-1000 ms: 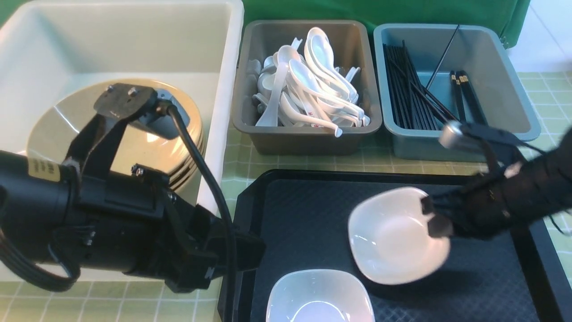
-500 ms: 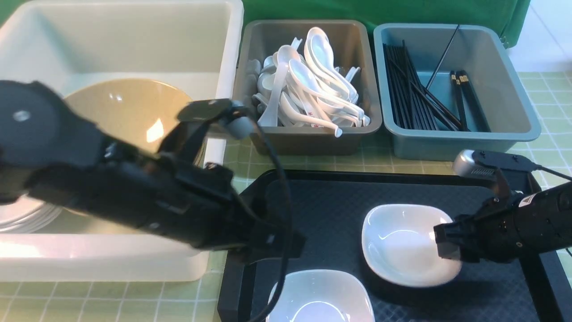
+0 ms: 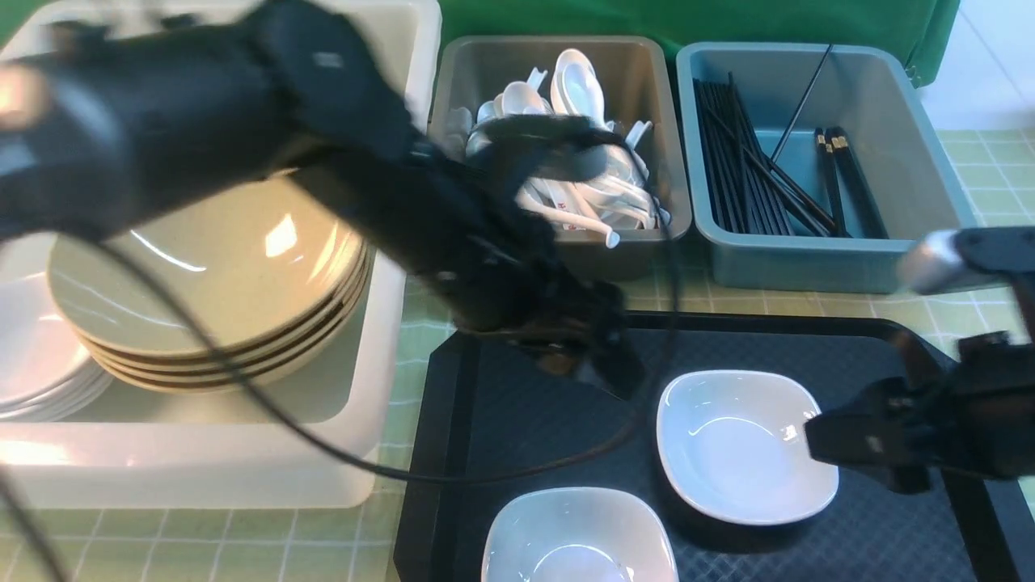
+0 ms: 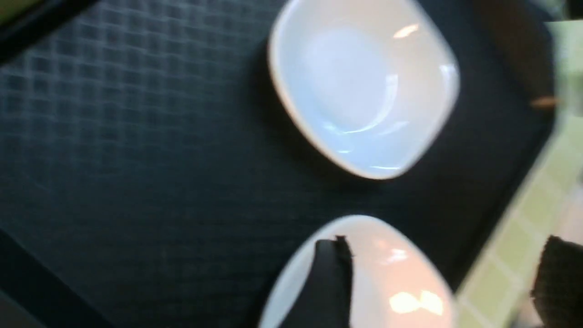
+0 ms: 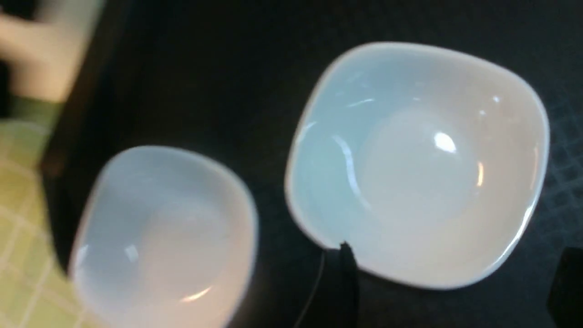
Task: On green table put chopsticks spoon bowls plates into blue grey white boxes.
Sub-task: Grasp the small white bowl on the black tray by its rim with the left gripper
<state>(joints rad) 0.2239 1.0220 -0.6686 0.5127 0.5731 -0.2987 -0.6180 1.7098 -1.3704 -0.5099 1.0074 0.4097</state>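
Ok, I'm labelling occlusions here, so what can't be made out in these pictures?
Spoons: front view, partly hidden behind the left arm.
Near bowl: front view, cut off by the bottom edge.
White plates: front view, cut by the left edge, partly behind tan plates.
Left gripper: front view, fingertips lost in motion blur.

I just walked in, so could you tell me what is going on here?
The robot is sorting tableware. Two white bowls sit on the black tray. The right gripper is open and moving clear of the farther bowl, and the left gripper, also open, reaches over the tray beside it. Plates are in the white box, spoons in the grey box, chopsticks in the blue box.
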